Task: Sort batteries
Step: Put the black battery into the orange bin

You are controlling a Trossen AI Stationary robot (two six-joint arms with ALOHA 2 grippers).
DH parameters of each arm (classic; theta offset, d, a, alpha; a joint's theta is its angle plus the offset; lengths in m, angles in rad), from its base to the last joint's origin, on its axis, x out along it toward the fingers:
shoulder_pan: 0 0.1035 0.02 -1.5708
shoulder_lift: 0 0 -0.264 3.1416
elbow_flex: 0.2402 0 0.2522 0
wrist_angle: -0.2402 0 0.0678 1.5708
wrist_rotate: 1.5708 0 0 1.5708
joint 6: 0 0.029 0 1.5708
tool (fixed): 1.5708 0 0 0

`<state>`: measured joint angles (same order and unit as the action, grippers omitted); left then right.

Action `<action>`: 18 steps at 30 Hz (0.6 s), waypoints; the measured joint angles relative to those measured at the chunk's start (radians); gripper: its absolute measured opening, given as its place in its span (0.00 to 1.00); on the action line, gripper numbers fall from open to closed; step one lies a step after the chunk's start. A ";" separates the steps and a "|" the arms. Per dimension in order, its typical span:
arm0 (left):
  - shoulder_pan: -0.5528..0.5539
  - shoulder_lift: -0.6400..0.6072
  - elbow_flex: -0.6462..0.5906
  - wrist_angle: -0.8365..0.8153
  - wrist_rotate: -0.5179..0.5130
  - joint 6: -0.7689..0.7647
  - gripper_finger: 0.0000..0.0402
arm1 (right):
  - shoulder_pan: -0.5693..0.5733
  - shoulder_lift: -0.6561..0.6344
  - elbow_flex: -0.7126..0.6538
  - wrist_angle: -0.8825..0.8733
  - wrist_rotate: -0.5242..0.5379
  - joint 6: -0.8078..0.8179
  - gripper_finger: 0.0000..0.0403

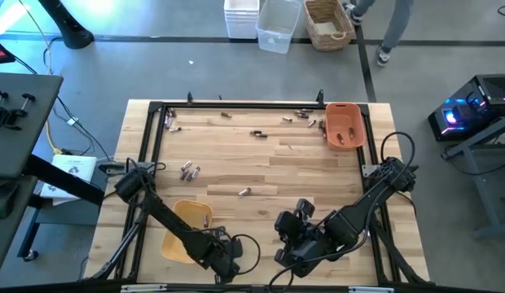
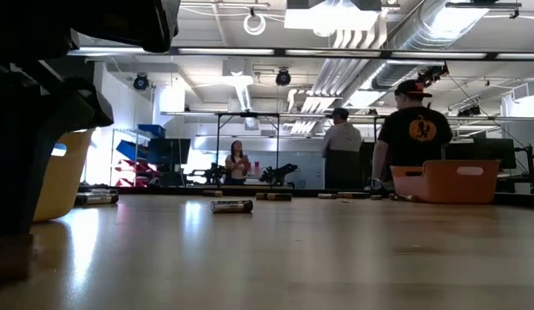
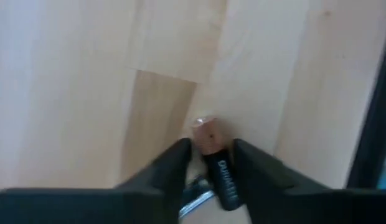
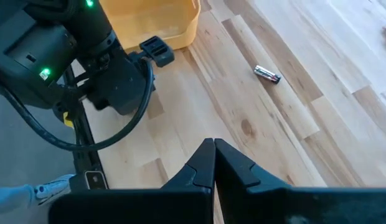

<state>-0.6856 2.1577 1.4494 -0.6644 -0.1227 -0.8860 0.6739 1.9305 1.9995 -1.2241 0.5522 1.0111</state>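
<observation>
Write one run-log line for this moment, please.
left gripper: around black battery near yellow tray | right gripper: shut, empty, waiting | orange tray: far right corner

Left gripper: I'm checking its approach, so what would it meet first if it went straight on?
The battery between the left gripper's fingers, then the table; depth is unclear.

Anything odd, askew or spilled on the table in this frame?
Nothing damaged. Loose batteries lie scattered over the table, as sorting would leave them. The left gripper straddles one battery near the yellow tray.
</observation>
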 joint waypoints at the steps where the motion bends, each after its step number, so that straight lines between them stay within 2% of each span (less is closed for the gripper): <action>1: 0.001 0.003 0.000 -0.002 -0.004 0.005 0.17 | 0.000 0.000 0.000 -0.001 0.001 0.000 0.00; 2: 0.002 0.004 0.000 0.004 -0.003 0.011 0.10 | 0.000 0.000 0.000 -0.003 0.001 0.000 0.00; 3: 0.004 0.004 0.000 0.007 -0.003 0.020 0.08 | 0.000 0.000 0.000 -0.007 0.001 0.000 0.00; 11: 0.047 -0.049 -0.009 0.014 -0.011 0.125 0.08 | 0.000 0.000 0.000 -0.009 0.025 0.013 0.00; 16: 0.100 -0.113 -0.016 -0.001 -0.125 0.201 0.08 | 0.000 0.000 0.000 -0.012 0.042 0.017 0.00; 18: 0.108 -0.152 -0.014 -0.003 -0.128 0.230 0.08 | 0.000 -0.003 0.000 -0.014 0.044 0.017 0.00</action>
<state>-0.5771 2.0052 1.4354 -0.6673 -0.2505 -0.6557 0.6734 1.9274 1.9995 -1.2383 0.5958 1.0280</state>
